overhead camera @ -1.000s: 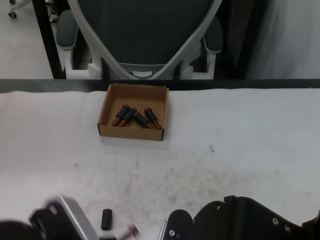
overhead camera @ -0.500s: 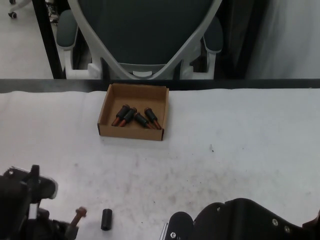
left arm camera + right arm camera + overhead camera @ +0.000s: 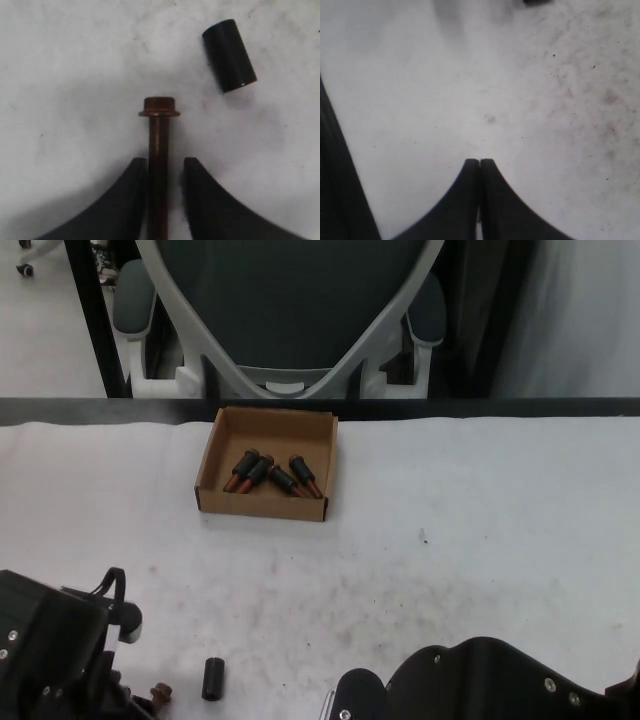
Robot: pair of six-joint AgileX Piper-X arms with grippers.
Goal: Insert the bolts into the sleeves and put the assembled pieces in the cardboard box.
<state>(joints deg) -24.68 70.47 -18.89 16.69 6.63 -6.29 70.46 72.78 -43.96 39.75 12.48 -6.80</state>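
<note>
Left claw is open around a bolt, getting ready for the sleeve

The left gripper point(image 3: 164, 170) is open around the brown bolt's shank, with the head end sticking out in front. The black sleeve point(image 3: 229, 55) is lying loose on the white bench point(image 3: 480, 500), just beside the bolt at about its 3 o'clock in the high view. I think the bolt-into-sleeve step is only beginning. Next, the sleeve needs holding steady and the bolt needs lining up with its hole, or the sleeve may roll away. The right gripper point(image 3: 480, 170) is hanging over bare bench with its fingers squeezed together on nothing. The cardboard box point(image 3: 208, 465) is sitting well apart at the sleeve's 12 o'clock, with four finished pieces point(image 3: 270, 475) lying inside. Behind the bench, also at 12 o'clock, a grey office chair point(image 3: 290, 300) is standing.
</note>
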